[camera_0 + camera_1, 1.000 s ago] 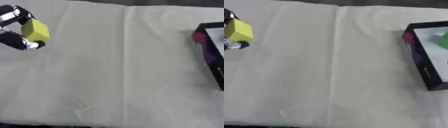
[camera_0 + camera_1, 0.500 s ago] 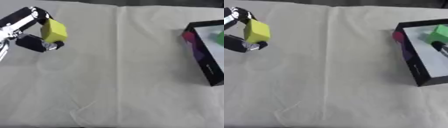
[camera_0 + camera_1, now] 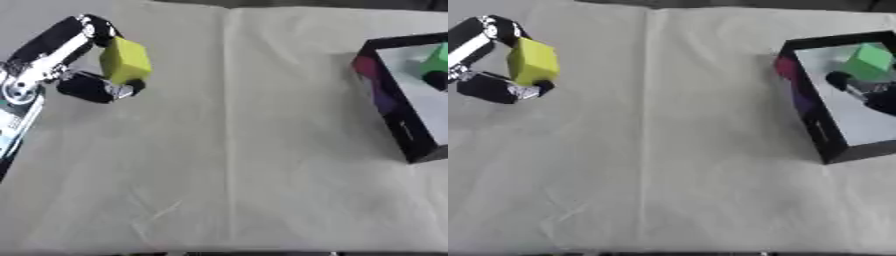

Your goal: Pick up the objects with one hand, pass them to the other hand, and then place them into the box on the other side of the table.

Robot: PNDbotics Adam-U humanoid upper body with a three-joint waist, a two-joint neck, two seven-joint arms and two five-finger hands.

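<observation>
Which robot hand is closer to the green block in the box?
The right. The right robot hand is over the box, right beside the green block. The left robot hand is far across the table, holding the yellow block.

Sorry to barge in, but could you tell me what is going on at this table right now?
The left robot hand holds a yellow block pinched between fingers and thumb, up over the left side of the cloth-covered table. On the right side sits a black box with a green block inside. The right robot hand shows over that box, beside the green block; its fingers are unclear.
</observation>
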